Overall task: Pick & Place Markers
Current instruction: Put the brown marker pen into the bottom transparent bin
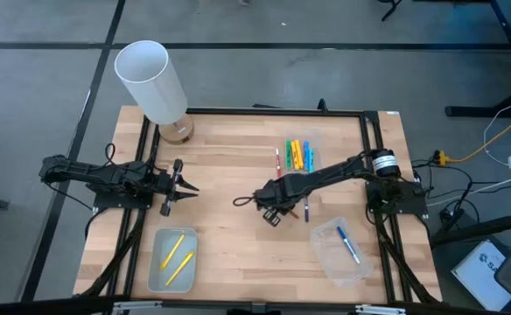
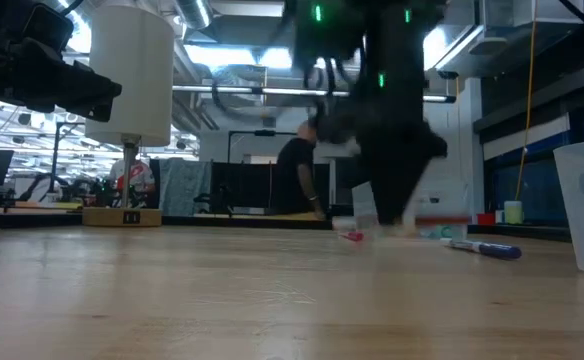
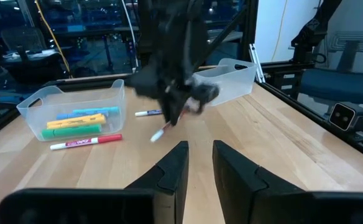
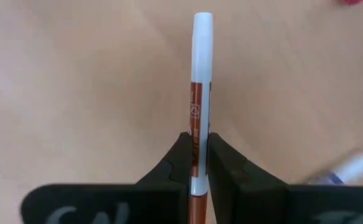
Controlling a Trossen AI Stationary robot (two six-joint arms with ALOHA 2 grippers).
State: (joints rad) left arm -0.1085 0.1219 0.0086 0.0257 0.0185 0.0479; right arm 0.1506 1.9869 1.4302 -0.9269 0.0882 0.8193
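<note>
**Right fingers clamp a brown-banded marker above mid-bench**

The right gripper [image 4: 197, 163] is near the middle of the bench [image 1: 238, 236], its arm reaching in from the right edge. Its fingers [image 4: 180, 158] are clenched on a thin marker [image 4: 200, 93] with a white barrel, a brown label and a brown cap; the marker runs straight out between the two finger pads. In the left wrist view this marker [image 3: 163, 130] hangs tilted from the right gripper, lower end near the wood; whether it touches cannot be told.

The left gripper [image 1: 185, 186] waits over the left part of the bench, pointing toward the centre. Its fingers [image 3: 172, 171] stand a little apart with nothing between them.

A clear tray [image 1: 317, 140] near the far edge holds yellow, green, orange and blue markers [image 1: 299, 155] lying side by side. A red marker [image 1: 278, 162] lies on the wood just beside that tray, and a white marker with a dark cap [image 1: 306, 210] lies next to the right arm.

A grey-blue tray [image 1: 155, 262] at the near left corner holds two yellow markers [image 1: 175, 258]. A second clear tray [image 1: 334, 262] toward the near right corner holds a blue marker [image 1: 348, 245].

A white cylinder on a wooden base [image 1: 155, 83] stands at the far left corner. In the low view, a person [image 2: 297, 170] in dark clothing shows in the room beyond the bench.
</note>
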